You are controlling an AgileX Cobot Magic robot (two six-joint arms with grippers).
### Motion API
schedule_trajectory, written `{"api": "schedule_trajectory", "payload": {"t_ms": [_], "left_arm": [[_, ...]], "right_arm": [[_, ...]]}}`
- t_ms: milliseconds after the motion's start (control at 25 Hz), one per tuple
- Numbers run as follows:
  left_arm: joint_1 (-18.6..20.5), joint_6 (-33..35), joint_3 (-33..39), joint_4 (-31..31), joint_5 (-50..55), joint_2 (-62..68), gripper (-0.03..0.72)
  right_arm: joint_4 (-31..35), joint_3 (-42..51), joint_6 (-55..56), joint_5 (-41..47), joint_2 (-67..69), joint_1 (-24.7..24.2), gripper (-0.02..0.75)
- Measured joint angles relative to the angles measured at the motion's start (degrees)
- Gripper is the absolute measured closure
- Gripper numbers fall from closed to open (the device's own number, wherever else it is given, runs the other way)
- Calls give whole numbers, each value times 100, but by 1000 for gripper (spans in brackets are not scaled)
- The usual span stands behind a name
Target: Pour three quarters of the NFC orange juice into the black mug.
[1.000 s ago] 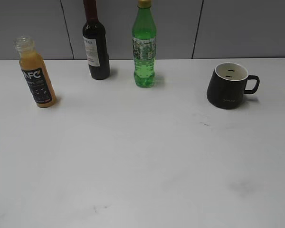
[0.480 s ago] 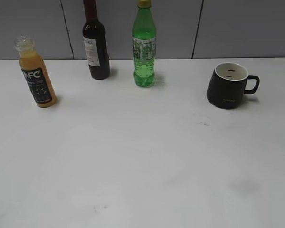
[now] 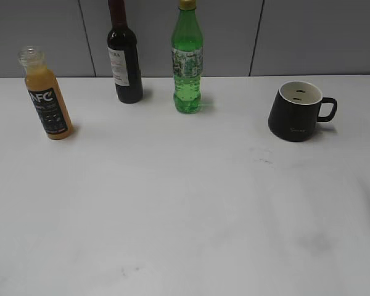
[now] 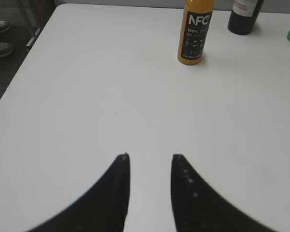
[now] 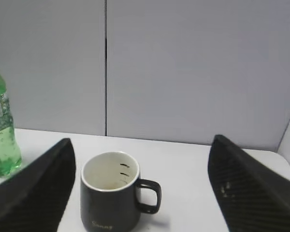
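The NFC orange juice (image 3: 46, 98) stands capless and upright at the table's far left, nearly full. My left gripper (image 4: 150, 159) hovers over bare table well short of the juice bottle (image 4: 195, 34), its fingers partly open with nothing between them. The black mug (image 3: 296, 111), white inside, stands at the right with its handle pointing right. In the right wrist view the mug (image 5: 108, 203) sits low between the wide-open fingers of my right gripper (image 5: 142, 140), closer to the left finger and apart from both. Neither gripper shows in the exterior view.
A dark wine bottle (image 3: 124, 61) and a green soda bottle (image 3: 187, 61) stand at the back, between juice and mug, before a grey panel wall. The table's left edge (image 4: 19, 72) drops to the floor beside the juice.
A faint shadow and a dark sliver have come in at the right edge of the exterior view. The bottles and the mug have not moved.
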Motion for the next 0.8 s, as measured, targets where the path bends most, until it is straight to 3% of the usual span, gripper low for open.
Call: {"api": "schedule_trajectory", "payload": {"t_ms": [200,320,800], "left_arm": [[0,0,0,0,0,0,454],[0,0,0,0,0,0,454],[0,0,0,0,0,0,454]], "right_arm": [[327,-5,0,-2002,1618,0,87],[409,-11,0,-2667,2401,0,87],[941,-253,-13,-2813,4235,-6,92]]}}
